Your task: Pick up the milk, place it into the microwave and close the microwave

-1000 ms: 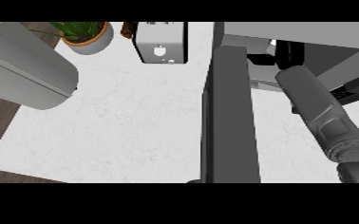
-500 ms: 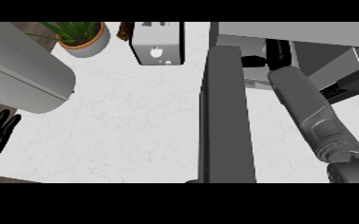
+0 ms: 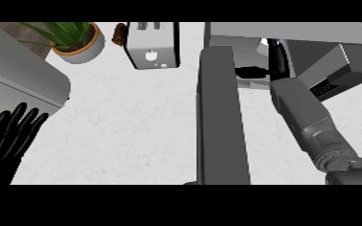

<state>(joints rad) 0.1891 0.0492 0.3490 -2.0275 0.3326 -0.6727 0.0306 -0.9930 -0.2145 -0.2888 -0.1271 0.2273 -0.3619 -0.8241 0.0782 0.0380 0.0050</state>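
The microwave (image 3: 283,31) stands at the top right with its dark grey door (image 3: 222,119) swung open toward me. My right forearm reaches past the door's edge, and my right hand (image 3: 277,60) is inside the cavity. A small white and blue patch, likely the milk (image 3: 268,41), shows just beyond that hand; whether the hand holds it is hidden. My left hand (image 3: 17,134) rests open at the lower left edge, fingers up.
A grey toaster (image 3: 152,45) stands at the back centre, with a small brown object (image 3: 118,33) beside it. A potted plant (image 3: 74,38) is at the back left. A large rounded grey appliance (image 3: 28,76) fills the left edge.
My left hand has risen into view at the lower left. The right forearm has drawn back a little from the microwave's cavity.
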